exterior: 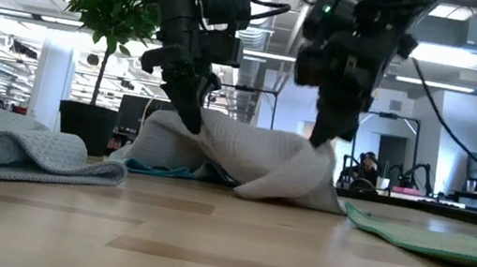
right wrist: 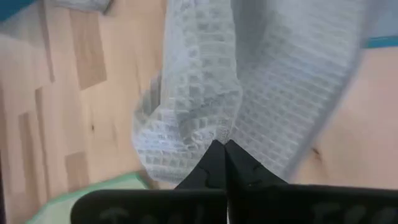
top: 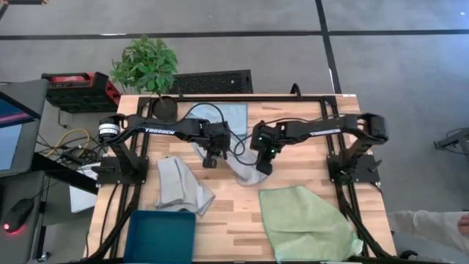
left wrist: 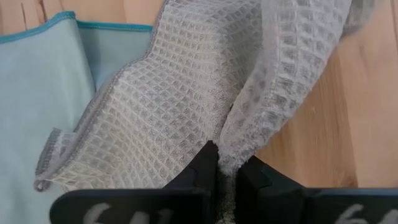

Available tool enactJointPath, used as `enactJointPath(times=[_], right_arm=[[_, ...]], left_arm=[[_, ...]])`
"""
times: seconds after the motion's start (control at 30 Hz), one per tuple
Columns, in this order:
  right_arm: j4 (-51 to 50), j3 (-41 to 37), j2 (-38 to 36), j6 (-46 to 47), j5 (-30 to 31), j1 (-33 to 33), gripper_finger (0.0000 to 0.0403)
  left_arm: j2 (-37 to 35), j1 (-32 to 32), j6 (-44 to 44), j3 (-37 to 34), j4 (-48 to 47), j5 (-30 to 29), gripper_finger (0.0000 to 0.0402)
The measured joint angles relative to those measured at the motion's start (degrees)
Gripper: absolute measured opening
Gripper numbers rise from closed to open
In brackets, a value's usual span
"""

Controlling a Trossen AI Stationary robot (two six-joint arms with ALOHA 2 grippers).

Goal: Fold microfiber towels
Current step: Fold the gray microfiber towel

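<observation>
Two-arm fold of a pale grey waffle-weave microfiber towel (exterior: 244, 158) near the middle of the light wooden butcher-block table (top: 234, 220). The left gripper (top: 210, 161) and the right gripper (top: 264, 167) stand close together over the table's centre, each with its jaws pinched shut on an edge of this grey cloth; the wrist views show the weave bunched between closed fingertips, left (left wrist: 214, 165) and right (right wrist: 221, 152). Holding two separate points apparently lets the arms lift one side and carry it over as a straight edge, so the cloth rises in a ridge between them while its lower part drapes on the wood. It lies partly over a thin light blue microfiber towel (top: 223, 117) spread flat toward the far side, whose teal hem shows beside the grey cloth in the left wrist view. A second pale grey towel (top: 179, 187) sits rumpled nearer the left front, just beyond a rigid dark teal-blue bin (top: 161, 235), likely the destination for finished pieces. A larger light green microfiber towel (top: 304, 220) lies unfolded at the right front. The fold appears under way, not completed.
</observation>
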Motion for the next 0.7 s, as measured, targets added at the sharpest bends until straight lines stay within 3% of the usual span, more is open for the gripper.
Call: enactJointPath(times=[0.33, 0.47, 0.7], right_arm=[[-11.9, 0.0, -13.1, 4.0, 13.9, -0.1, 0.0001], [-15.4, 0.1, -18.1, 4.5, 19.5, -1.0, 0.0001], [-16.8, 0.2, -25.0, 3.1, 29.3, -6.3, 0.0001]], left_arm=[[0.0, 3.2, -6.6, 8.8, -5.2, -2.4, 0.0011], [0.0, 4.8, -6.0, 14.2, -7.9, -5.7, 0.0005], [0.3, 8.4, -2.3, 19.9, -8.1, -5.2, 0.0003]])
